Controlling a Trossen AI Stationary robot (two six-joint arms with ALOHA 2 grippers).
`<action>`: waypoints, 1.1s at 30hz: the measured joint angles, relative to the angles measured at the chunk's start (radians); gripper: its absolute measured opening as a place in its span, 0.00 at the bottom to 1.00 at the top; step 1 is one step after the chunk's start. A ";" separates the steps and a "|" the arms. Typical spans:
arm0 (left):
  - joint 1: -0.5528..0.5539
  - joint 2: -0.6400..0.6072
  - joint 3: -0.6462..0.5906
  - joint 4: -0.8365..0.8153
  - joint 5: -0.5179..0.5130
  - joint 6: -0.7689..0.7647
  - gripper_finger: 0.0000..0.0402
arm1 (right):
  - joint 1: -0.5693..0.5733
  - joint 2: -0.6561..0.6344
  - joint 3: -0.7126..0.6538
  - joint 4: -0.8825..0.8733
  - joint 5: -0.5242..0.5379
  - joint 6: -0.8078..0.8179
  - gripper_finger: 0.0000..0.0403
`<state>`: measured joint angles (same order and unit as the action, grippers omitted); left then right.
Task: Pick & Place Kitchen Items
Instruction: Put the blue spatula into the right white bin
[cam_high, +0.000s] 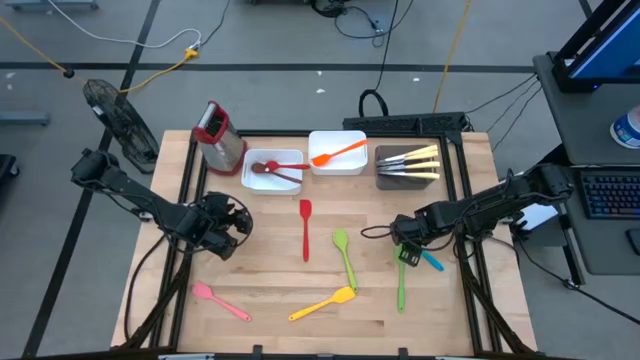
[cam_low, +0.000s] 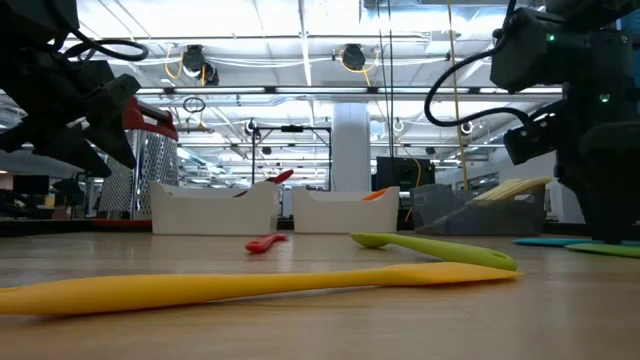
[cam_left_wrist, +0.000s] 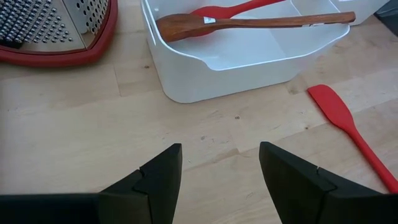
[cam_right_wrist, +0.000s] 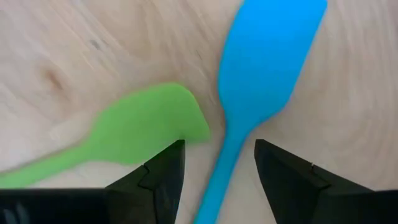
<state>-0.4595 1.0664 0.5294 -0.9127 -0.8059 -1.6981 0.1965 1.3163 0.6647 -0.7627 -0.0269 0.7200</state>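
Note:
My right gripper (cam_right_wrist: 219, 174) is open, low over the table at the right. Its fingers stand on either side of the neck of a blue spatula (cam_right_wrist: 261, 74), which lies flat on the wood beside a green spatula (cam_right_wrist: 143, 134); no touch shows. In the high view this gripper (cam_high: 405, 245) is at the two spatulas' head ends. My left gripper (cam_left_wrist: 219, 180) is open and empty above bare wood at the left (cam_high: 225, 228), near a white tray (cam_left_wrist: 249, 59) that holds a brown spoon (cam_left_wrist: 249, 23) and a red one.
A red spatula (cam_high: 305, 228), a green spoon (cam_high: 345, 255), a yellow spatula (cam_high: 322, 305) and a pink one (cam_high: 220, 300) lie loose on the table. At the back stand a red-topped grater (cam_high: 218, 135), a second white tray with an orange spatula (cam_high: 337, 153) and a dark tray of knives (cam_high: 408, 167).

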 joint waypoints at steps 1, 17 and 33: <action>0.000 0.000 0.000 0.000 0.000 0.000 0.54 | 0.000 0.000 0.000 0.011 0.002 0.000 0.46; 0.000 0.000 0.000 0.001 0.000 0.000 0.54 | -0.001 -0.002 -0.029 -0.010 -0.014 -0.006 0.46; 0.000 0.000 0.000 0.001 0.000 0.000 0.54 | -0.002 -0.004 -0.072 -0.011 0.075 0.070 0.27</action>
<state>-0.4595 1.0664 0.5293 -0.9115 -0.8059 -1.6985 0.1941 1.3125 0.5925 -0.7732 0.0485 0.7902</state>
